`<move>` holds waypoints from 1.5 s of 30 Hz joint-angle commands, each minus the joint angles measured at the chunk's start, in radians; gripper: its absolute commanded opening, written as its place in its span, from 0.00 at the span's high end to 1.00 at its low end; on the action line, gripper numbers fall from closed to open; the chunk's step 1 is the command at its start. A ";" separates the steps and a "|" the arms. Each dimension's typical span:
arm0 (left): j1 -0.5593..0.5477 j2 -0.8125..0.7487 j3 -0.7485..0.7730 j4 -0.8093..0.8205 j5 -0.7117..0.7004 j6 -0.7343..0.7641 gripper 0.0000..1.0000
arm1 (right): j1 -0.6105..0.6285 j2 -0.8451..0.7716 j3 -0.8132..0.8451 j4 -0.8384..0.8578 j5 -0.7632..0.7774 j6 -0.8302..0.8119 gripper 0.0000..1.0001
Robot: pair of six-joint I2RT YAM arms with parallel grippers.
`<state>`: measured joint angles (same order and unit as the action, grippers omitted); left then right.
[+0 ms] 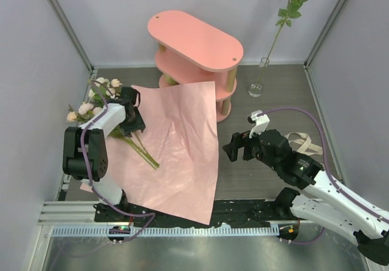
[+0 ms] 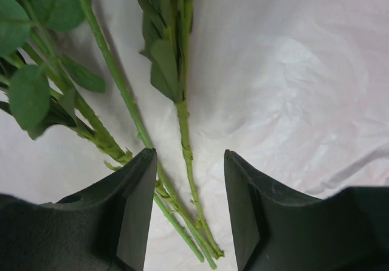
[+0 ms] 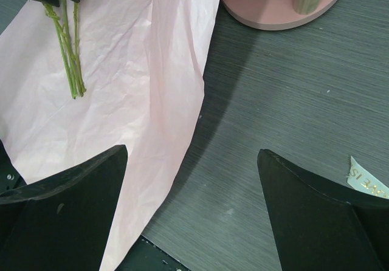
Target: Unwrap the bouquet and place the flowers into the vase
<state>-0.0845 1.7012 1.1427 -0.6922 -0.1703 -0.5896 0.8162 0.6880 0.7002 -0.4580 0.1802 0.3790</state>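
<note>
Left gripper (image 2: 188,154): arm folded, jaws standing parted, straddling pale roses' green leafy stems (image 2: 183,122), not clasping.
Right gripper (image 3: 191,152): hovering, jaws spread wide, holding nothing.
Surface: stems lying on crumpled pink paper sheet (image 1: 182,143), 9 o'clock on dark woodgrain table (image 1: 273,101).
Room: small clear glass vase (image 1: 256,89) standing at 1 o'clock.

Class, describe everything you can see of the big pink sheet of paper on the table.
The pink paper is a large, thin, matt sheet, pale pink and creased all over. It lies spread open on the dark table. Its far right corner comes up beside the base of the pink shelf, and its near corner lies over the black rail at the table's edge. Green flower stems rest on its left part, with the open left gripper over them.
</note>
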 commanded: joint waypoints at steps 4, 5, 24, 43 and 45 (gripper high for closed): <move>-0.050 -0.028 -0.043 0.048 -0.072 -0.096 0.52 | 0.003 0.010 0.015 0.035 -0.015 -0.014 0.06; -0.057 -0.022 -0.046 0.049 -0.080 -0.098 0.53 | 0.003 0.008 0.018 0.032 -0.010 -0.014 0.06; -0.067 0.019 -0.087 0.141 -0.144 -0.101 0.92 | 0.003 -0.001 0.053 -0.008 0.010 0.009 0.05; -0.067 -0.965 -0.192 0.361 0.351 0.069 1.00 | 0.001 0.395 0.513 0.039 -0.335 0.004 0.00; -0.067 -1.044 -0.225 0.408 0.437 0.080 1.00 | 0.009 0.497 0.611 0.067 -0.386 0.033 0.01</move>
<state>-0.1516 0.7528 0.9802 -0.4042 0.0521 -0.5777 0.8165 1.0561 1.1511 -0.4797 -0.0265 0.3904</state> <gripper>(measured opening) 0.016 0.995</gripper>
